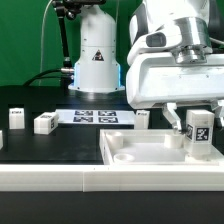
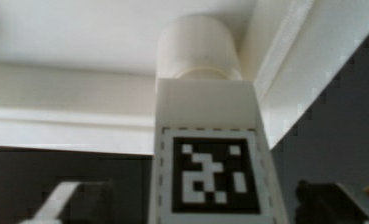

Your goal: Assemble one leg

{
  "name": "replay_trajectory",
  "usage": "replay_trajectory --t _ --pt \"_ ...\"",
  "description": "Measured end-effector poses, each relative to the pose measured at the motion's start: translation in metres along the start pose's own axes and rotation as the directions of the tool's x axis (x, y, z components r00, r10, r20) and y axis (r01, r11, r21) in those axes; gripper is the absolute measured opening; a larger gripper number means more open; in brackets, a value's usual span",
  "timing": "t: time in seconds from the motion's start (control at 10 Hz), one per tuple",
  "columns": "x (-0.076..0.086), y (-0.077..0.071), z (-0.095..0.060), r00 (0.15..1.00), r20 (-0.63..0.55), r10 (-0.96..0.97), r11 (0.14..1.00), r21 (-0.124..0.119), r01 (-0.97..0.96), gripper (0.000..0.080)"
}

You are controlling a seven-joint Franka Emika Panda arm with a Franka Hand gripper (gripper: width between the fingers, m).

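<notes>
Cropping the gripper (image 1: 195, 120) body at the exterior view's top and right edges, and the tray (image 1: 130, 150) at that right edge; blurring and cutting off the fingers (image 2: 56, 203) in the wrist view; leaving the tags on the loose legs (image 1: 45, 122) too small to read.

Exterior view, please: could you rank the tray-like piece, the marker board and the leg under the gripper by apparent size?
1. tray-like piece
2. marker board
3. leg, smallest despite standing nearer the camera

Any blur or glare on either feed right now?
Exterior view: evenly lit, sharp, tag on the leg small but distinct. Wrist view: the leg looms close and soft, tag edges fuzzy, the white tray behind nearly washed out; no hard glare.
</notes>
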State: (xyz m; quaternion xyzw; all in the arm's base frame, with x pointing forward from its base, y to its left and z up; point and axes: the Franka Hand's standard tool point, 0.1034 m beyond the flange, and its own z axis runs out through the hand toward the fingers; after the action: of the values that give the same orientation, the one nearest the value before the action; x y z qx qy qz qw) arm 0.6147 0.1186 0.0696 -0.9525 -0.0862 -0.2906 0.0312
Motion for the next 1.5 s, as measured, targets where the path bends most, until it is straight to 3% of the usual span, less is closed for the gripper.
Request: replay_trajectory --t 0.1,0.2,0.5,0.9,1.1,1.5 --pt "0.000 0.000 0.000 1.000 0.001 0.000 1.000 0.000 0.000 0.0621" --pt "0.000 0.000 0.000 1.000 0.001 0.000 1.000 0.000 0.000 0.0641" --pt "0.000 0.001 0.000 1.000 0.005 -0.001 1.000 0.000 0.001 0.0647" --pt "0.015 -0.003 -0.019 0.998 0.065 -0.003 1.000 0.012 0.002 0.0649" --pt "0.013 -0.003 -0.018 0.997 0.075 -0.003 1.000 0.013 0.002 0.0649" --pt "0.004 -0.003 -0.014 0.939 0.345 -0.002 0.999 0.040 -0.013 0.0649"
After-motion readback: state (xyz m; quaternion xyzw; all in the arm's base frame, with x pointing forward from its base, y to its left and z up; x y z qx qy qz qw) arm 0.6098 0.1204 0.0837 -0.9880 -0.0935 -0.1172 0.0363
